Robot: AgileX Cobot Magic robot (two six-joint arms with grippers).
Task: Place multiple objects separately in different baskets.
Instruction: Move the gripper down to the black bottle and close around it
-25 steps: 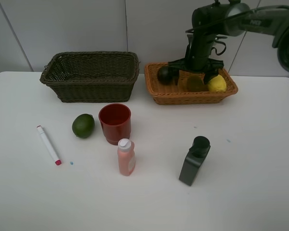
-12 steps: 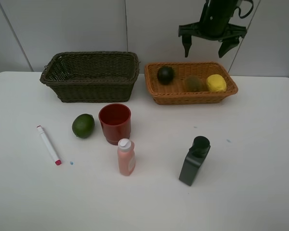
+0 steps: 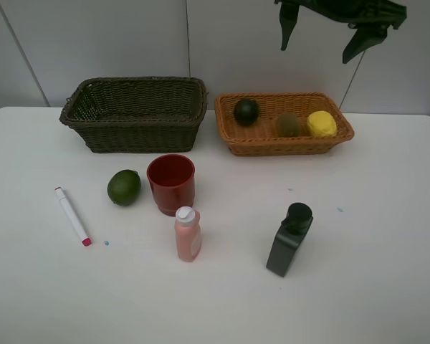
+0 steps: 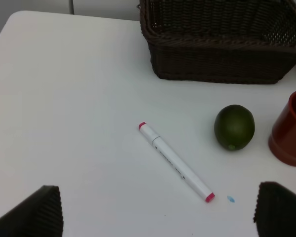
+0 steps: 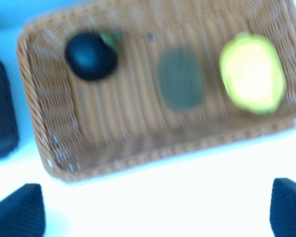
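Three fruits, a dark round fruit (image 3: pixel 246 111), a brown kiwi (image 3: pixel 288 125) and a yellow lemon (image 3: pixel 321 123), are laid apart inside the shallow light orange-tan wicker basket (image 3: pixel 283 147), so fruit is judged to be sorted there. No item is seen in the deeper dark olive-brown wicker basket (image 3: pixel 132 132), presumably kept for the other things. On the white counter (image 3: pixel 387 287) are left a green lime (image 3: pixel 124 187), a red cup (image 3: pixel 171 184), a pink white-capped bottle (image 3: pixel 188 235), a black bottle (image 3: pixel 289 239) and a white red-tipped marker (image 3: pixel 72 216). The right jaws are held fully spread and empty high above the tan basket. The left jaws, equally wide and empty, are held back from the marker.
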